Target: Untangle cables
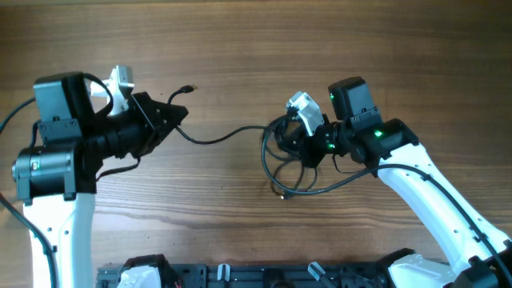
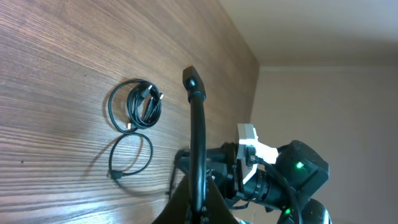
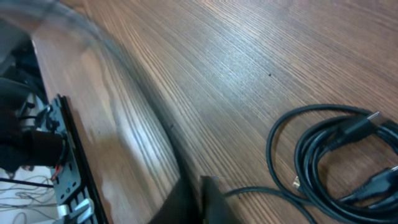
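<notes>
Wood-grain table (image 1: 240,48), left claw (image 1: 179,114) and right claw (image 1: 298,149) each clamped on cables (image 2: 146,106).

Wood-grain table (image 1: 240,48), plain beige wall (image 2: 323,99)

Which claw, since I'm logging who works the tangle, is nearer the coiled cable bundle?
Right. The right claw sits over the right side of the coiled cable bundle; the left claw is well off to its left, with only one stray strand reaching it.

The left arm (image 1: 48,172) and right arm (image 1: 424,180) are white-shelled with black joints, the left gripper (image 1: 178,114) and right gripper (image 1: 306,152) black.
</notes>
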Controlling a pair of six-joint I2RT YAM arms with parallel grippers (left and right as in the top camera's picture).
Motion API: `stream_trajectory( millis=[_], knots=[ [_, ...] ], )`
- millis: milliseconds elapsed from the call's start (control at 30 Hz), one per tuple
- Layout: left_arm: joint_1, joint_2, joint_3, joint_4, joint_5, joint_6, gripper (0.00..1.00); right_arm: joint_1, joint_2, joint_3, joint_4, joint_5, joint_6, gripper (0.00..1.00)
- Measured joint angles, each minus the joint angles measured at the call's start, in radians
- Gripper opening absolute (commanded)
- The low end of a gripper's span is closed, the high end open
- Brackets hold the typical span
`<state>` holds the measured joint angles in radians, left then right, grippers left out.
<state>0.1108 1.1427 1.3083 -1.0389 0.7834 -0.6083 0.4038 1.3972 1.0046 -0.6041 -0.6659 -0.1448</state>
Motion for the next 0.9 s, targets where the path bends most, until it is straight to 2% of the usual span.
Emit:
stream_trajectory(
  millis=[33, 100, 200, 233, 400, 467, 533, 667, 833, 900],
  knots=[
    [0.0, 0.012, 0.0, 0.0, 0.0, 0.0, 0.15, 0.0, 0.0, 0.0, 0.01, -0.007, 0.01, 0.04],
    [0.0, 0.023, 0.0, 0.008, 0.0, -0.008, 0.35, 0.001, 0.0, 0.0, 0.069, -0.014, 0.09, 0.04],
    [0.0, 0.026, 0.0, 0.011, -0.009, -0.005, 0.92, 0.0, -0.046, -0.004, 0.235, -0.015, 0.298, 0.04],
    [0.0, 0.026, 0.0, 0.011, -0.01, -0.008, 1.0, 0.0, -0.074, -0.003, 0.29, -0.018, 0.364, 0.04],
    [0.0, 0.026, 0.0, 0.009, -0.012, -0.011, 1.0, 0.001, -0.212, 0.0, 0.602, 0.056, 0.782, 0.04],
    [0.0, 0.026, 0.0, 0.008, -0.012, -0.011, 1.0, 0.001, -0.215, -0.001, 0.69, 0.121, 0.908, 0.04],
    [0.0, 0.026, 0.0, 0.008, -0.013, -0.011, 1.0, 0.0, -0.214, -0.002, 0.818, 0.267, 1.035, 0.05],
    [0.0, 0.026, 0.0, 0.007, -0.015, -0.01, 1.0, -0.074, -0.214, -0.002, 0.887, 0.6, 1.114, 0.05],
    [0.0, 0.026, 0.0, -0.009, -0.062, -0.01, 1.0, -0.298, -0.206, 0.02, 0.879, 0.712, 1.128, 0.05],
    [0.0, 0.026, 0.0, -0.008, -0.076, -0.01, 1.0, -0.411, -0.155, 0.109, 0.816, 0.719, 1.131, 0.05]
  ],
)
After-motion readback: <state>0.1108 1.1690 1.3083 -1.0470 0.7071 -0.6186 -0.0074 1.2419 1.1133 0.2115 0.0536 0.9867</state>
